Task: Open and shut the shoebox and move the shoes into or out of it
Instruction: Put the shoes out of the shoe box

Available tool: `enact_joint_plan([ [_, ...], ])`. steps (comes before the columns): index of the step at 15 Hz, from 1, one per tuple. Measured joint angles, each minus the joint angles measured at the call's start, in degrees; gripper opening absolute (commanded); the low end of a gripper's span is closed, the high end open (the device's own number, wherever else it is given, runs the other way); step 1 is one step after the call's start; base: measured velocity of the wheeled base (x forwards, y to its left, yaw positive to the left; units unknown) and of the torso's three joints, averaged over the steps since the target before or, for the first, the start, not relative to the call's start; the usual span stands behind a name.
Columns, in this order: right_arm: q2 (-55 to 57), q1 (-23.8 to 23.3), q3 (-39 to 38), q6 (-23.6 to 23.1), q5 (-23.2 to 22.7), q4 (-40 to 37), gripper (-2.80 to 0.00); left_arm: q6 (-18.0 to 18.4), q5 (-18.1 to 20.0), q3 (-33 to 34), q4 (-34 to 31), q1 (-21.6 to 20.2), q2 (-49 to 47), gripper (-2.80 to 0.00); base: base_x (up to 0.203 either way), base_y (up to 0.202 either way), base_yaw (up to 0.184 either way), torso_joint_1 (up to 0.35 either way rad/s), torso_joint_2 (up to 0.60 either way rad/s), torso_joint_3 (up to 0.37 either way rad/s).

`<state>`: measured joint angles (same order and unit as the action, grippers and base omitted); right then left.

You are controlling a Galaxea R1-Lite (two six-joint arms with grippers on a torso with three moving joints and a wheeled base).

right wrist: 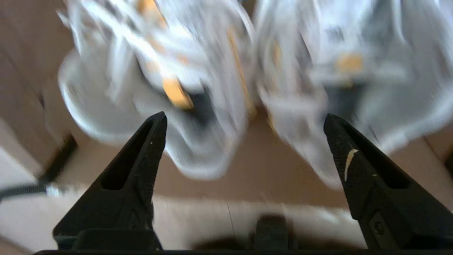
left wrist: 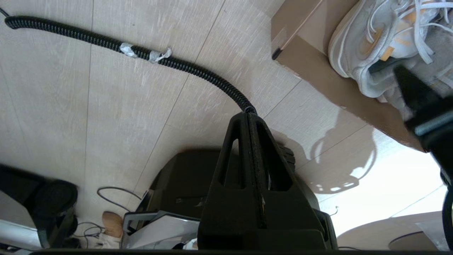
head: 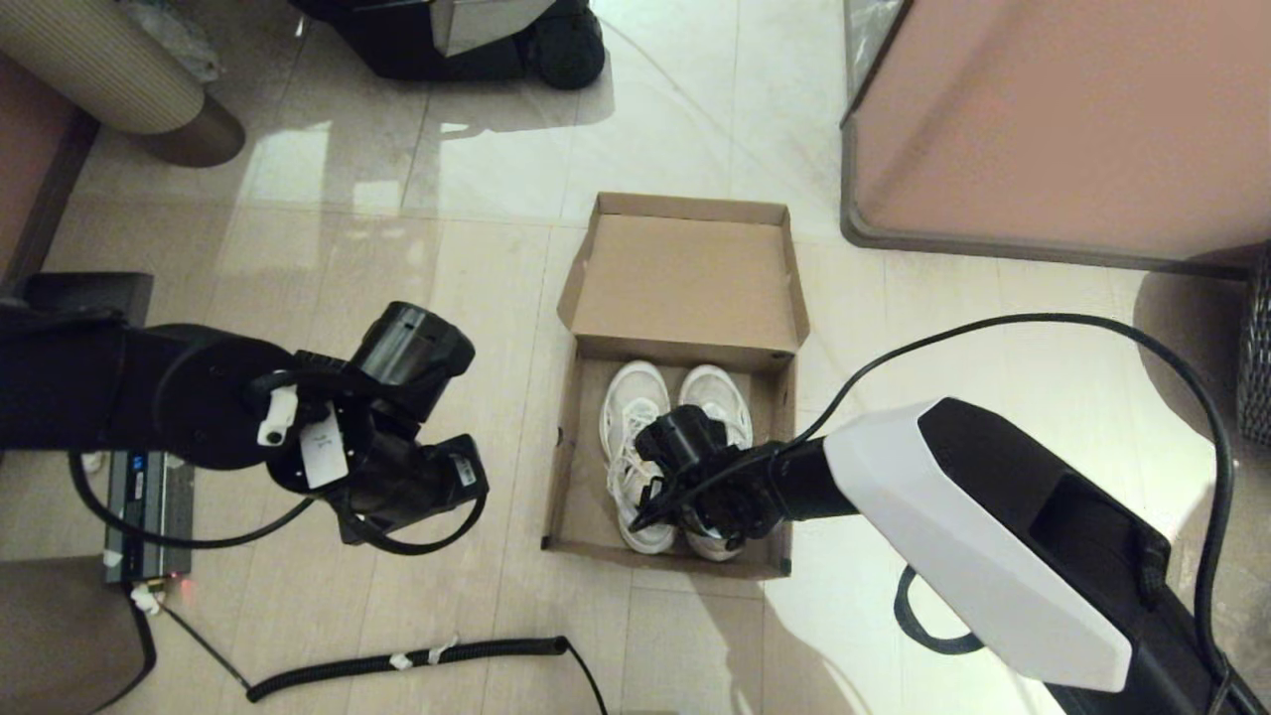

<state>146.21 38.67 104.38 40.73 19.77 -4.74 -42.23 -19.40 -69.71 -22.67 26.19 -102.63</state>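
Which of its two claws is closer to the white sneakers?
Right. The right gripper hangs open directly over the sneakers in the shoebox; the left gripper is beside the box, over the floor.

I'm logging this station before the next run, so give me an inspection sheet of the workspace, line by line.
Surface: pale tiled floor, glossy with reflections.
Job's things: shoebox on the floor, lid open and folded back; shoes side by side inside it.
Clutter: small dark device on the floor at the robot's left.
Grippers: right tool open, over the heels of the shoes, holding nothing; left tool shut, empty, over the floor left of the box.
Cables: coiled black cable on the floor; black cable looping over the right arm.
Surroundings: pink-topped furniture; ribbed beige cylinder; dark wheeled base.
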Motion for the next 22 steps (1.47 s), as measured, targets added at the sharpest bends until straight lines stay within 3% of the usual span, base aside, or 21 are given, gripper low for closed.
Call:
enact_joint_plan([
  [3,3.9,-1.5,6.0,-3.9,2.5,0.3,0.0,0.0,0.1,0.1,0.1,0.0,0.0,-2.8,0.0,0.0,0.0,0.0,0.0,0.0],
  [6,6.4,-3.0,7.3,-8.8,3.3,4.3,0.0,0.0,0.3,0.3,0.1,-0.1,0.1,-2.8,0.0,0.0,0.0,0.0,0.0,0.0],
  [7,7.0,-3.6,7.3,-10.3,3.8,5.6,-2.8,0.0,0.6,0.2,0.1,-0.1,0.1,-2.8,0.0,0.0,0.0,0.0,0.0,0.0],
  [15,8.9,-4.5,7.5,-11.8,4.2,8.4,-2.8,0.6,1.0,0.1,0.1,-0.1,0.2,-2.8,0.0,0.0,0.0,0.0,0.0,0.0],
  [22,3.4,-4.4,6.7,-9.9,4.4,4.8,-2.8,0.7,1.0,1.0,0.4,-0.1,1.0,-2.8,0.0,0.0,0.0,0.0,0.0,0.0],
])
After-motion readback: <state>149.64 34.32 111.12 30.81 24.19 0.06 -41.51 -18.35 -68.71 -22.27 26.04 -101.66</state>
